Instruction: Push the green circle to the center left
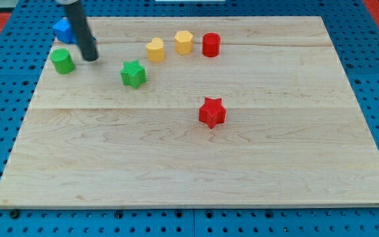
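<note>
The green circle (pixel 62 60) sits near the board's upper left edge. My tip (pixel 89 58) rests on the board just to the right of the green circle, a small gap apart, and below the blue block (pixel 62 29). The dark rod rises from the tip toward the view's top and partly covers the blue block's right side.
A green star (pixel 133 73) lies right of my tip. A yellow heart-like block (pixel 155 49), a yellow hexagon (pixel 184 42) and a red round block (pixel 210 45) form a row at the top middle. A red star (pixel 212 112) sits mid-board. The wooden board (pixel 189 171) lies on a blue pegboard.
</note>
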Controlling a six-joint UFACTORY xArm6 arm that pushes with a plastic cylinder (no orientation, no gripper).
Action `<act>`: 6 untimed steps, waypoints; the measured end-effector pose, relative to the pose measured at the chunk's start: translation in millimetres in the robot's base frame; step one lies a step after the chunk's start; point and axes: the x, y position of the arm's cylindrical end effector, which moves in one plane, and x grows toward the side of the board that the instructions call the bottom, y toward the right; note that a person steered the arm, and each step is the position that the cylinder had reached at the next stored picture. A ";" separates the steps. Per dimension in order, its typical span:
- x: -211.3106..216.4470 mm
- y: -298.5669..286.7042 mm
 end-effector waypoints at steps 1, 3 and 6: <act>-16.5 -46.8; 33.2 -79.1; 43.8 -51.1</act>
